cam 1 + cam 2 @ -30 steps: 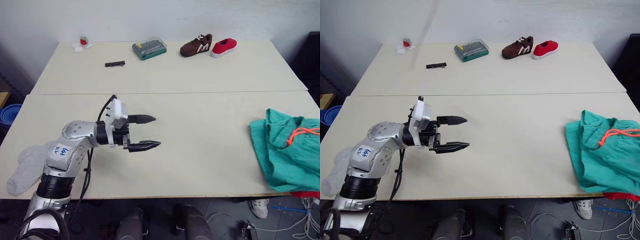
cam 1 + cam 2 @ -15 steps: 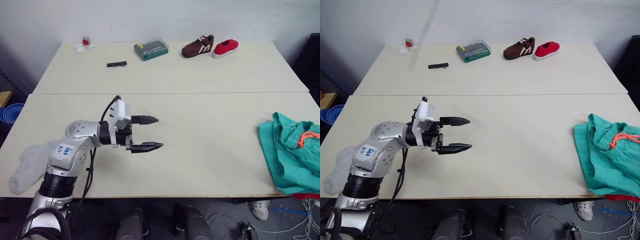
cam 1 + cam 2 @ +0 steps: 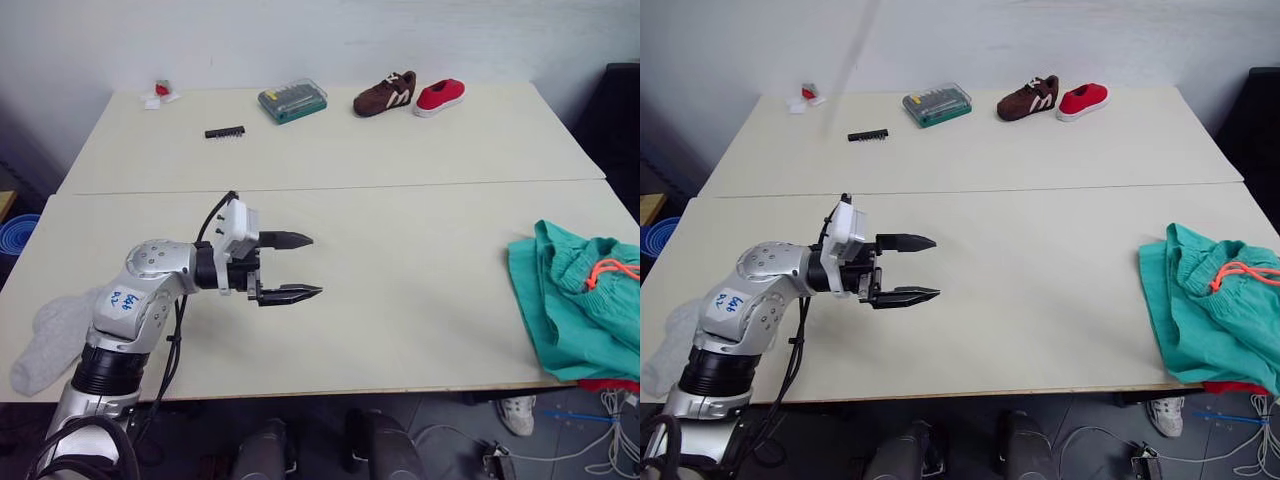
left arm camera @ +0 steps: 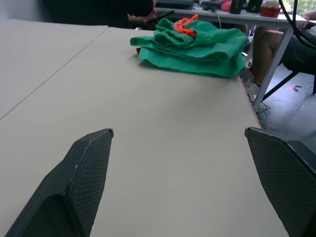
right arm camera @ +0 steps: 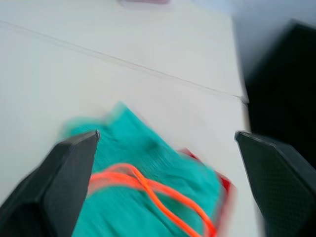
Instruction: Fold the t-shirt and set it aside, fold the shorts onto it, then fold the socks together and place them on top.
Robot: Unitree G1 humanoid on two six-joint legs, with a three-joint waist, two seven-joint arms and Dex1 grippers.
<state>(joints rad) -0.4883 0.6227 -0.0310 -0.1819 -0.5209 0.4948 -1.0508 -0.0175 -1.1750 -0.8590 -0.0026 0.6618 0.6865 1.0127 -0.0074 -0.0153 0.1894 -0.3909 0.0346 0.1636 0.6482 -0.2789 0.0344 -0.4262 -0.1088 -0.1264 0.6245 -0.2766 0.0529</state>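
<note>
Teal shorts lie on our red t-shirt at the surface's right edge. Grey socks sit far left. Our left gripper hovers mid-surface, fingers spread, empty; our right gripper, fingers spread, hangs above the shorts.

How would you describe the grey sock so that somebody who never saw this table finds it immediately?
Start from the near table, the one closer to the robot, and follow its front edge to the robot's left corner. There, beside the left arm, lies the sock, close to the edge. It is the only pale grey, soft knit item; the other cloth, the teal shorts, lies at the opposite end.
</note>
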